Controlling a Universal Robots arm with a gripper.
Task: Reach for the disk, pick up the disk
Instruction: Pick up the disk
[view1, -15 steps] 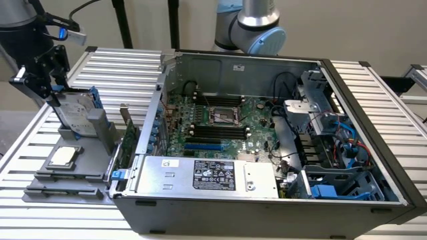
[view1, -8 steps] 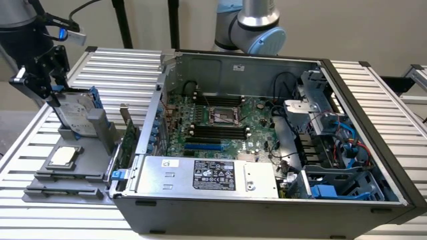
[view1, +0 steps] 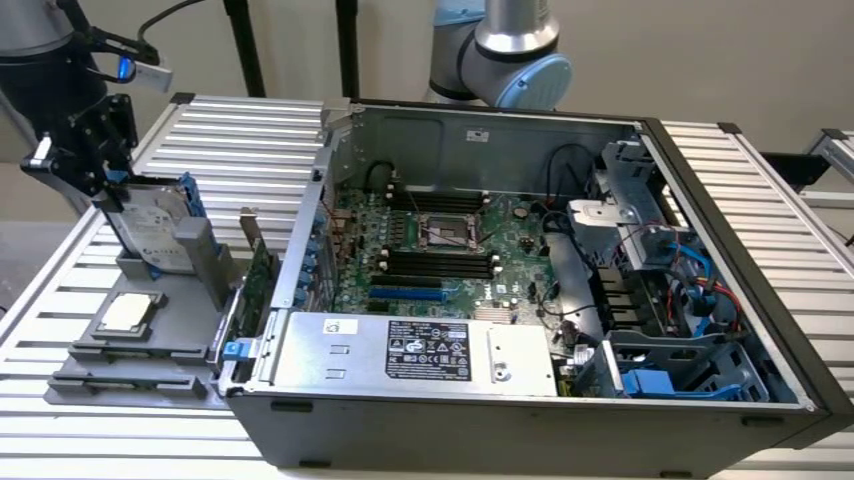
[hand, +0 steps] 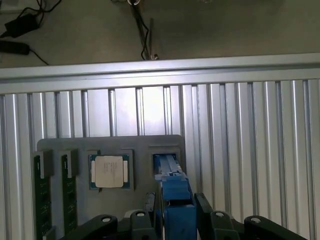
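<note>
Blue-bracketed disk (view1: 150, 225), stood upright in grey tray (view1: 174, 335) at the exterior view's left, is straddled by gripper (hand: 176, 212); closure cannot be told, grasp step judged underway, firm clamp needed before lifting.

My end effector (view1: 107, 185) is matt black; the disk (view1: 158, 228) dull grey metal in smooth blue plastic; table (view1: 761, 200) ribbed bright metal.
</note>
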